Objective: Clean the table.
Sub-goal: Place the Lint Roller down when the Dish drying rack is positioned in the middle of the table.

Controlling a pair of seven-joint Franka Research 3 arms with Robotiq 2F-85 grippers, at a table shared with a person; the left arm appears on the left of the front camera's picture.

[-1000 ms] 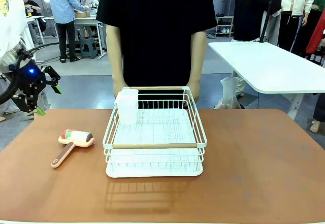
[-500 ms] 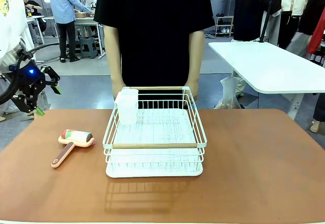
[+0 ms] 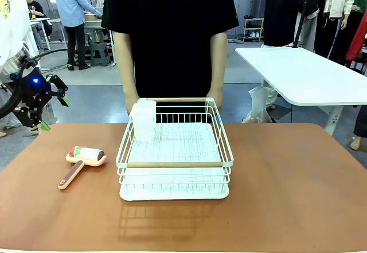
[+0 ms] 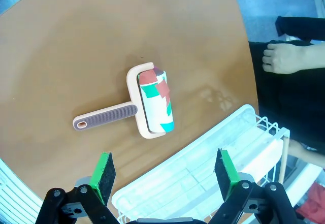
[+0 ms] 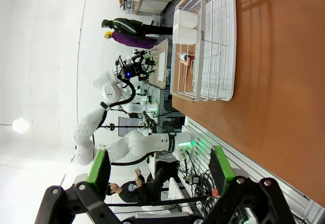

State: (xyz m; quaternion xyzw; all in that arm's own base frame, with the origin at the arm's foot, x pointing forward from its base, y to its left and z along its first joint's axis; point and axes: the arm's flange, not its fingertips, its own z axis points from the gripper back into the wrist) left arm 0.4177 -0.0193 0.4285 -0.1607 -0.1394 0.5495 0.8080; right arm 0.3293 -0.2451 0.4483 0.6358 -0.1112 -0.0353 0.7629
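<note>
The left gripper point(image 4: 165, 176) hangs above the table point(image 4: 66, 46) with its jaws spread wide and nothing between them; in the front view it point(image 3: 54, 112) sits beyond the table's left far corner. The lint roller point(image 4: 144, 104), the likely cleaning tool, lies flat on the table ahead of the gripper, between the lines of its two fingers, with its ribbed handle point(image 4: 105, 117) pointing toward the left finger and its patterned roll point(image 4: 158, 102) toward the right. The white wire dish rack point(image 4: 203, 170) on its drip tray lies at the middle of the table, just beside the roller's frame. The main risk is a descent that clips the rack rim before the fingers reach the handle, since the rack lies close to the roller. A second risk is closing across the roll instead of the handle: the roll would probably turn or stick to the green pads point(image 4: 103, 173), giving an unstable hold. The handle lies low on the table, so a shallow approach may push it away rather than capture it. The person's hand point(image 4: 284, 56) rests at the rack's far end, beyond the right finger; a wide swing could reach it. The right gripper point(image 5: 160, 170) also stands open and empty, high above the table edge nearest the robot.
</note>
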